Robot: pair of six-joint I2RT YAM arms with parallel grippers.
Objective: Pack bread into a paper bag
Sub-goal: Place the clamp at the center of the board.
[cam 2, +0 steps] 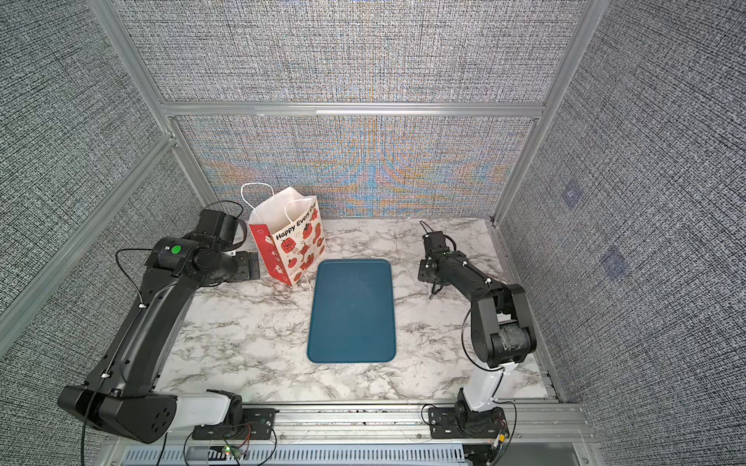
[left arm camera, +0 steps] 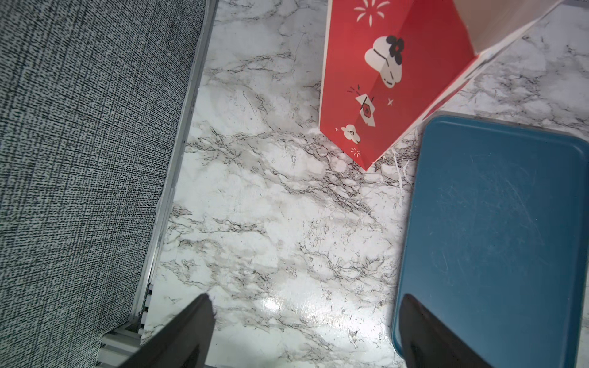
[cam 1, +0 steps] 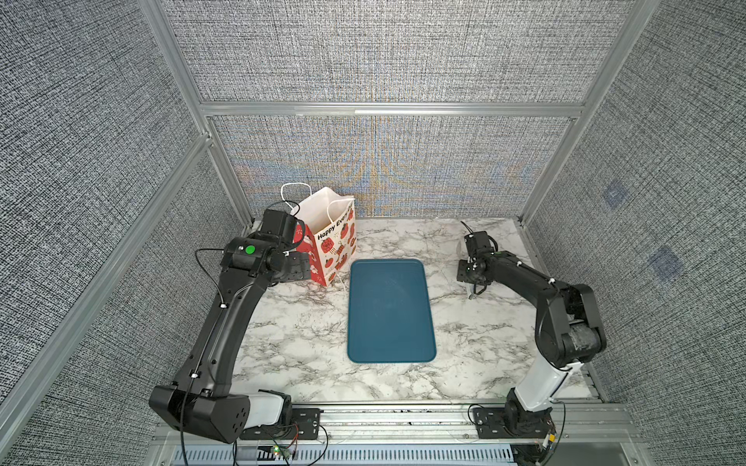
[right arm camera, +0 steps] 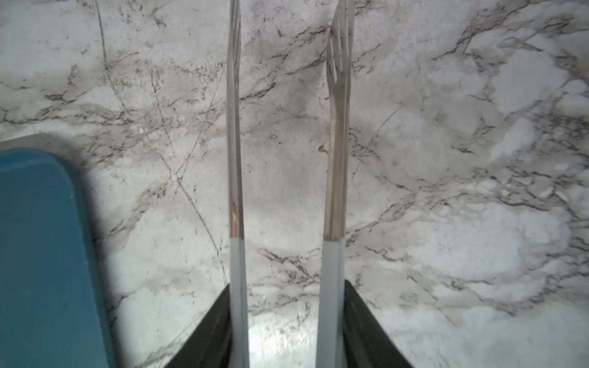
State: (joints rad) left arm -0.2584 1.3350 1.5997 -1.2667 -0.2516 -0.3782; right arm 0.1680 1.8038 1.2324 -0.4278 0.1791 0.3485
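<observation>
The marble tabletop (cam 1: 306, 347) carries a bare blue tray (cam 1: 390, 310); no bread shows anywhere, so it likely sits inside the upright paper bag (cam 1: 329, 246) just beside the tray's far corner. The left end effector (left arm camera: 305, 299), jaws wide apart, hangs beside the bag; the right end effector (right arm camera: 287, 286) clamps empty tongs (right arm camera: 234, 127), best withdrawn without nudging the bag.

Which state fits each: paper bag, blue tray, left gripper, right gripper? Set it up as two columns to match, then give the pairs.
1. paper bag
2. blue tray
3. left gripper
4. right gripper

A. shut on the tongs
B. standing upright on the table
C. open, holding nothing
D. lying flat, nothing on it

Pairs: 1-B, 2-D, 3-C, 4-A
</observation>
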